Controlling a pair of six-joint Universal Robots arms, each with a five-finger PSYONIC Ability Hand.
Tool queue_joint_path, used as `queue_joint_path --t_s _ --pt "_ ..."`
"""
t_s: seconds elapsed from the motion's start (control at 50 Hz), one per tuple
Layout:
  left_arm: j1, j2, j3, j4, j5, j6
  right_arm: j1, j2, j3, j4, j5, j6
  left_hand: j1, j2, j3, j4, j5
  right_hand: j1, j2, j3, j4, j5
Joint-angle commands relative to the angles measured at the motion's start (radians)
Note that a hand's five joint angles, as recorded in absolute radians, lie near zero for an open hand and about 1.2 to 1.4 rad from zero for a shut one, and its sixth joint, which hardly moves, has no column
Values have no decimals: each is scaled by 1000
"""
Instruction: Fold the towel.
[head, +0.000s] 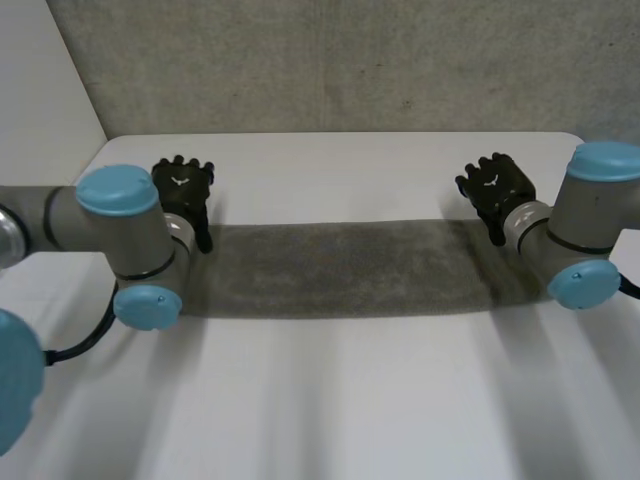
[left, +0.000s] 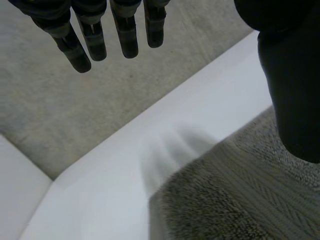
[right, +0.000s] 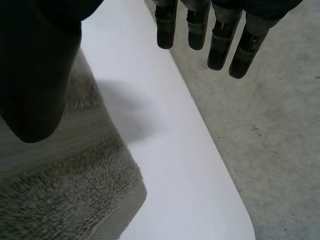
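A grey towel (head: 350, 268) lies as a long flat strip across the white table (head: 350, 400), running from one arm to the other. My left hand (head: 182, 188) hovers open just past the strip's left end, above its far corner. In the left wrist view its straight fingers (left: 127, 35) and thumb stand apart over the towel corner (left: 225, 200), holding nothing. My right hand (head: 497, 188) is held open the same way just inside the right end. Its fingers (right: 220, 40) are spread above the other far corner of the towel (right: 65, 195), apart from the cloth.
The table's far edge (head: 340, 136) runs close behind both hands, with grey concrete floor (head: 350, 70) beyond it. The table's rounded right corner (right: 240, 220) lies near the right hand. Bare tabletop stretches in front of the towel.
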Motion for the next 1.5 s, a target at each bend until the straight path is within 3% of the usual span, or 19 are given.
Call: queue_joint_path --t_s 0.02,0.1,0.24,0.34,0.5,0.6,0.66,0.7,0.72,0.74,0.94,1.0,1.1,1.16,1.18,1.2,1.32,1.42,1.5 --pt "6 206 -210 16 -16 -6 -5 -219 235 5 -11 116 -91 -85 -77 -87 -220 -61 -75 -75 -85 -57" --pt "9 314 -370 79 -14 -8 -5 -326 374 23 -1 157 -91 -85 -77 -87 -220 -61 -75 -75 -85 -57" --pt "3 381 -550 162 16 -58 -28 -367 497 46 3 163 -88 -82 -74 -84 -217 -61 -75 -75 -85 -57" --pt "2 391 -622 173 85 -124 -74 -359 540 39 -15 165 -67 -62 -54 -63 -197 -61 -75 -75 -85 -57" --pt "20 416 -638 167 288 -304 -103 -275 526 -13 -15 163 -29 -24 -15 -25 -159 61 46 46 37 64" --pt "43 416 -654 167 364 -345 -129 -253 515 -62 -11 165 -29 -24 -15 -25 -159 383 368 368 359 386" --pt "66 423 -670 174 386 -353 -137 -249 514 -72 -11 163 -29 -24 -15 -25 -159 545 531 531 522 549" --pt "72 433 -673 174 388 -354 -148 -238 508 -81 -8 163 -32 -26 -18 -28 -162 966 951 951 942 969" --pt "72 433 -673 174 388 -354 -148 -238 508 -81 -8 163 -32 -27 -18 -28 -162 968 954 954 944 972" --pt "74 442 -673 176 388 -356 -155 -236 503 -82 -3 162 -32 -27 -18 -28 -162 1159 1144 1144 1135 1162" --pt "98 508 -694 184 380 -374 -252 -288 488 -64 45 134 -55 -50 -42 -52 -185 1161 1146 1146 1137 1164" --pt "98 529 -705 205 378 -388 -335 -325 472 -56 46 38 -55 -50 -42 -52 -185 1161 1146 1146 1137 1164" --pt "98 554 -719 236 374 -396 -347 -330 443 -56 46 -61 -58 -53 -45 -55 -188 1161 1146 1146 1137 1164" --pt "98 555 -721 239 374 -396 -263 -364 403 -59 45 -113 -58 -53 -45 -55 -188 1161 1146 1146 1137 1164" --pt "98 555 -721 239 374 -396 -173 -380 374 -70 40 -108 -58 -53 -45 -55 -188 1161 1146 1146 1137 1164" --pt "98 555 -721 239 374 -396 -172 -380 374 -70 40 -108 -58 -53 -45 -55 -188 1161 1146 1146 1137 1164" --pt "97 555 -721 239 372 -396 131 -385 279 -136 28 -81 -64 -59 -51 -61 -194 1161 1146 1146 1137 1164" --pt "100 554 -721 239 372 -396 401 -266 241 -223 -44 -81 -64 -59 -51 -61 -194 1161 1146 1146 1137 1164" --pt "102 554 -721 240 372 -394 479 -183 224 -225 -70 -79 -67 -62 -54 -63 -197 1161 1146 1146 1137 1164"
